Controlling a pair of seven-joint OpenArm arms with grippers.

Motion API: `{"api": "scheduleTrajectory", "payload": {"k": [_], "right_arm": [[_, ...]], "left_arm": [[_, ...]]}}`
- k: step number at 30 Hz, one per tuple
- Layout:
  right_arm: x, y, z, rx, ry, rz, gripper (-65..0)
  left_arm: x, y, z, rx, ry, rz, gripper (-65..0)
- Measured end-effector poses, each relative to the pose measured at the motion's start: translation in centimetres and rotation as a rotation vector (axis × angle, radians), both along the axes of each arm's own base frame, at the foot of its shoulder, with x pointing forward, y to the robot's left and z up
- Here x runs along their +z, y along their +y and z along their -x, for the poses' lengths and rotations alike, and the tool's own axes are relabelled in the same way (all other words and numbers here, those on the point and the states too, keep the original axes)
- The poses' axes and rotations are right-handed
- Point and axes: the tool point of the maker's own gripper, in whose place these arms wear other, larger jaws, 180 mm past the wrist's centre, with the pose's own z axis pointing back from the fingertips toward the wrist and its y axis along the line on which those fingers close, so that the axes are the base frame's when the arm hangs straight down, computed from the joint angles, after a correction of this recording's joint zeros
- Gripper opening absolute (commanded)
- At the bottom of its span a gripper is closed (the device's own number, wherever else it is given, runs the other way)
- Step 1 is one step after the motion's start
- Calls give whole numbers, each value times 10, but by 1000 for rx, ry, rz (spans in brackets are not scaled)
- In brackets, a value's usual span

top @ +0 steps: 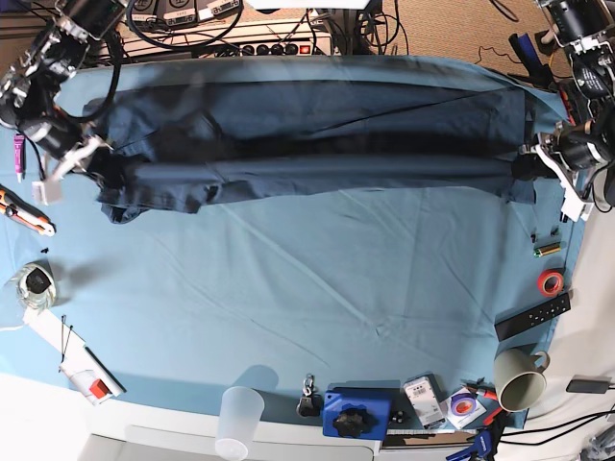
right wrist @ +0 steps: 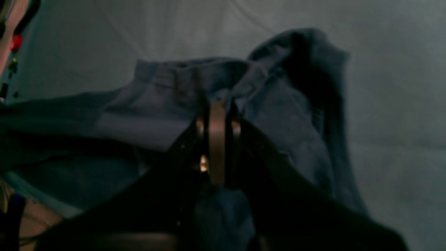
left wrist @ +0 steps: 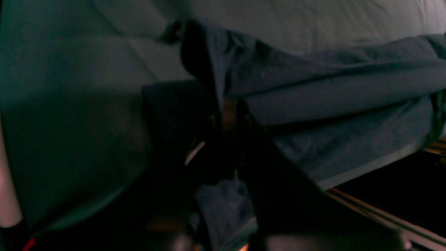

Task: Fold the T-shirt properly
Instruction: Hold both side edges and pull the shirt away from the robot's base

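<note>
The dark navy T-shirt [top: 317,134] lies stretched in a long band across the far part of the sky-blue table cloth [top: 317,288], folded lengthwise over itself. At its right end in the base view, my left gripper [top: 527,168] is shut on the fabric. The left wrist view shows those jaws [left wrist: 227,113] pinched on a fold of the T-shirt [left wrist: 331,104]. My right gripper [top: 106,171] is shut on the left end. In the right wrist view it [right wrist: 217,104] clamps a hemmed edge of the T-shirt [right wrist: 278,104], which bunches up around it.
Along the near edge stand a translucent cup [top: 239,413], a blue box [top: 358,415] and a mug [top: 520,378]. A red tape roll [top: 551,281] and a black remote [top: 533,317] lie at the right. Tools [top: 24,213] lie at the left, cables and a power strip [top: 274,43] behind.
</note>
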Motion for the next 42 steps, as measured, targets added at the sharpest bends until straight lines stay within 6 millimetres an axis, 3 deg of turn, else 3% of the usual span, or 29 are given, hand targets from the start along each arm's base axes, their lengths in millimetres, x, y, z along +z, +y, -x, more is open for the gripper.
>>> {"api": "scheduleTrajectory", "payload": {"k": [8, 18, 19, 23, 25, 32, 39, 42], "right_arm": [[-7, -10, 23, -19, 50, -1, -650], [-13, -10, 31, -20, 76, -1, -650], [-13, -10, 31, -20, 76, -1, -650], [-13, -12, 31, -23, 78, 6, -494], [-12, -11, 31, -21, 71, -1, -459], [-6, -16, 31, -11, 65, 10, -459], [-3, -19, 30, -10, 61, 23, -459], [-3, -19, 30, -10, 62, 23, -459]], "left_arm": [[-7, -1, 12, -3, 33, 4, -650], [-14, -1, 24, -14, 78, 0, -650], [-15, -1, 26, -18, 87, -1, -625], [-16, 1, 27, -20, 92, -15, -354], [-16, 1, 26, -19, 92, -15, -305], [-17, 5, 30, -26, 103, -65, -304], [8, 17, 11, -3, 1, -210, -304], [2, 16, 18, -1, 25, -208, -304]]}}
